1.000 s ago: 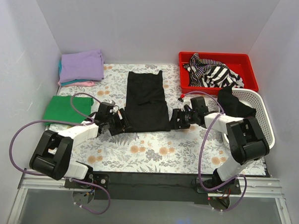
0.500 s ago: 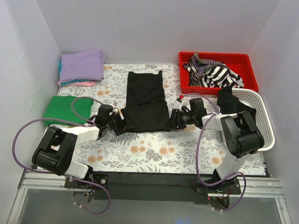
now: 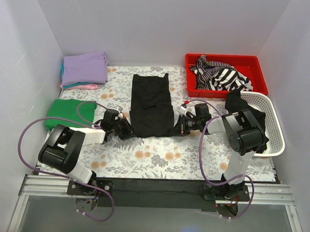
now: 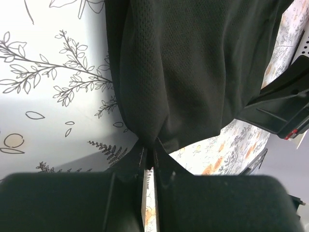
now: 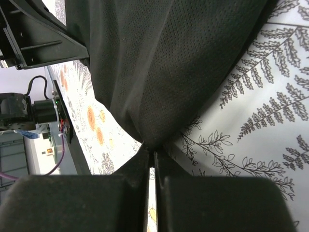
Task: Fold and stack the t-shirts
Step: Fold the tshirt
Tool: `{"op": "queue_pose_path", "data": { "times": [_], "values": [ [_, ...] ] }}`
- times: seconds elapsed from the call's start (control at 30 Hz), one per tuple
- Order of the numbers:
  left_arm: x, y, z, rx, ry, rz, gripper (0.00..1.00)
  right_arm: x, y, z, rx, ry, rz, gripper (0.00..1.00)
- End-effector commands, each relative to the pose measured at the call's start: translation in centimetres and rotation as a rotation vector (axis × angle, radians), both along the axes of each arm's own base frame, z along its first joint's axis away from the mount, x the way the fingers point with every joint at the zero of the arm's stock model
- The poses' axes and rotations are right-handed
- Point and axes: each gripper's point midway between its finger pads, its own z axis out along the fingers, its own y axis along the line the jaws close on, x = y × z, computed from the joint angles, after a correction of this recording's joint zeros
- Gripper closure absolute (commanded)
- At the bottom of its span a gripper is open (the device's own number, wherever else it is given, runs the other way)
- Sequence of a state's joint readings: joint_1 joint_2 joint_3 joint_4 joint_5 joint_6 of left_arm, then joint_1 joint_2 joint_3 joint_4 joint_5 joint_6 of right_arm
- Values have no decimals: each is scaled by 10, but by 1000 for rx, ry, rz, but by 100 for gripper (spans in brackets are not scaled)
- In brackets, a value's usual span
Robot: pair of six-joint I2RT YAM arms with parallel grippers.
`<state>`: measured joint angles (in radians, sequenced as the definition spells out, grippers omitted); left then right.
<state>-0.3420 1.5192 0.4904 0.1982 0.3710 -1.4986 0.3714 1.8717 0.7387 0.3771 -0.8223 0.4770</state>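
A black t-shirt lies folded into a long strip in the middle of the floral table cover. My left gripper is shut on its near left corner, and the left wrist view shows the black fabric pinched between the jaws of that gripper. My right gripper is shut on the near right corner; in the right wrist view the black fabric bunches into the closed tips of that gripper. A stack of folded t-shirts, lavender over teal and pink, sits at the back left. A folded green t-shirt lies at the left.
A red bin with striped cloth stands at the back right. A white basket holding dark cloth sits at the right, close behind my right arm. White walls close the table on three sides.
Both grippers slid inward to the black t-shirt's near corners and shut on them. The near hem now puckers toward each gripper.
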Motion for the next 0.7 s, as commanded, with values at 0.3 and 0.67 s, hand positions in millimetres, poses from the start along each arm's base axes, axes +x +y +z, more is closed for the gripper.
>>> {"op": "queue_pose_path", "data": {
  "times": [0.3, 0.67],
  "values": [
    [-45, 29, -9, 160, 151, -9, 100, -13, -5, 31, 24, -85, -11, 99],
    [-107, 4, 45, 34, 217, -132, 100, -105, -14, 49, -41, -80, 66, 99]
  ]
}}
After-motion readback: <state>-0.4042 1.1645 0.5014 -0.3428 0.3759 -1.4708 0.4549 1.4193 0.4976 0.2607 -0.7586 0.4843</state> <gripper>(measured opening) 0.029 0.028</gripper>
